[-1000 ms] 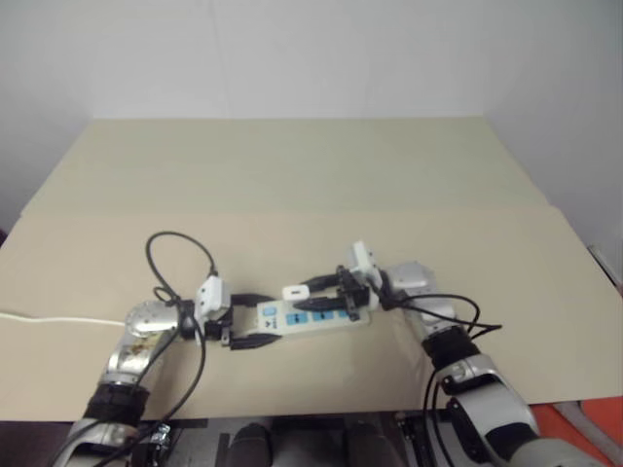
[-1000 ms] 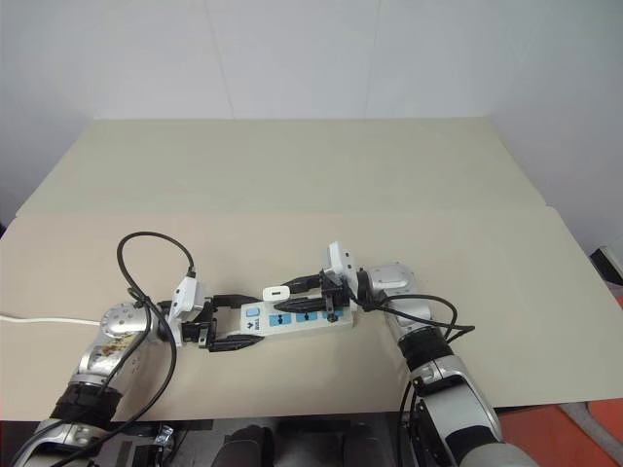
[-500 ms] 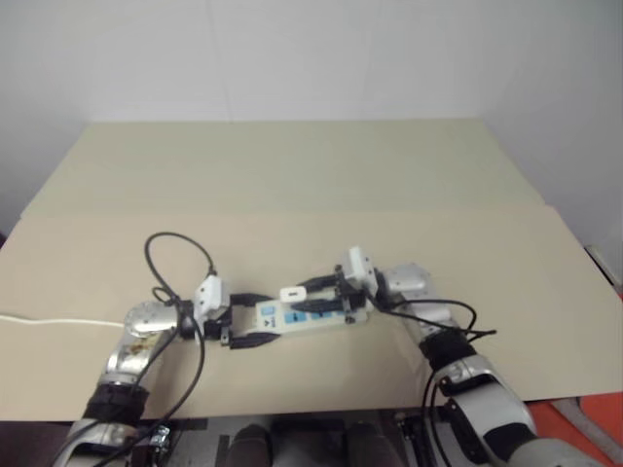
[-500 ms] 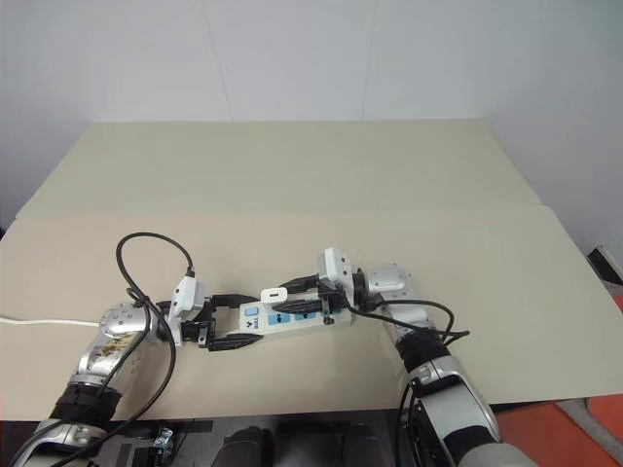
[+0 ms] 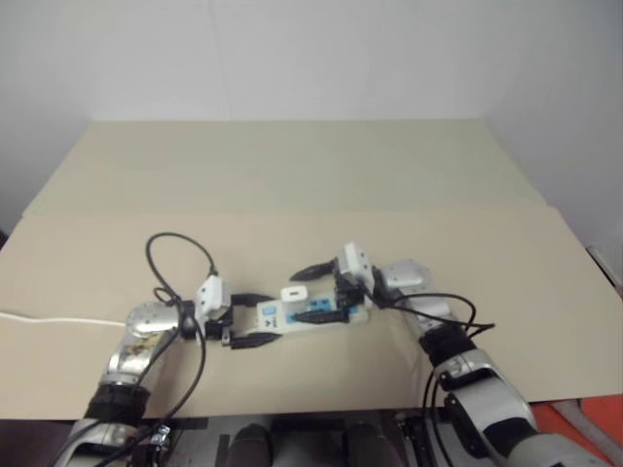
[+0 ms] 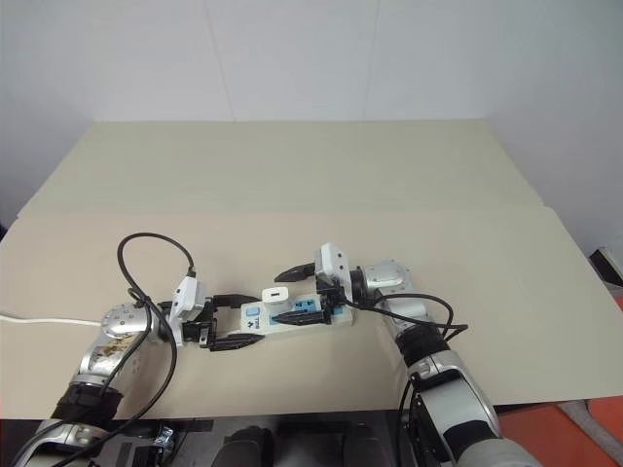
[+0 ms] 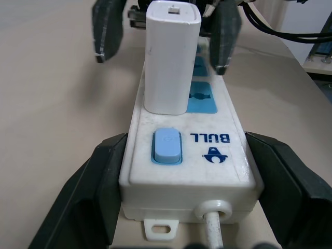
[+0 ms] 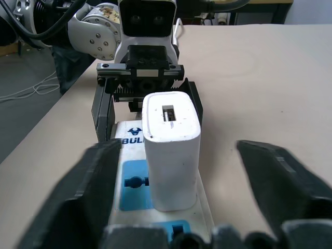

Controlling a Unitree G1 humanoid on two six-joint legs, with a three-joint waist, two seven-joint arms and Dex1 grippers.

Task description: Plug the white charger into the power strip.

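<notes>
**Charger seated upright in the strip, right jaws spread around it**

On the tan table (image 6: pixel 409 185), near its front edge, the power strip (image 6: pixel 297 322) is laid flat, with its long axis running between the two grippers. The word "BULL" is printed in blue on its white top, next to a small blue logo, and is read most clearly in the left wrist view, just beside the blue switch (image 7: pixel 166 146). The same lettering is partly seen in the right wrist view, cut off by the charger's upper part. No other writing can be made out.

The white charger (image 6: pixel 276 295) is stood upright in the socket nearest the switch, its base touching the strip's top. A small slot is seen in its upper face.

The switch end of the strip is pinched by the left gripper (image 6: pixel 237 320), one black finger being pressed against each long side; the thin white cord (image 7: pixel 214 233) leaves that end between the fingers. The right gripper (image 6: pixel 292 295) is held over the strip from the far end with its jaws spread wide, one finger on each side of the charger and clear of it.

Broad bare tabletop is left behind the strip and to both sides. The front edge lies close behind the arms, and a seam runs across the surface farther back.
</notes>
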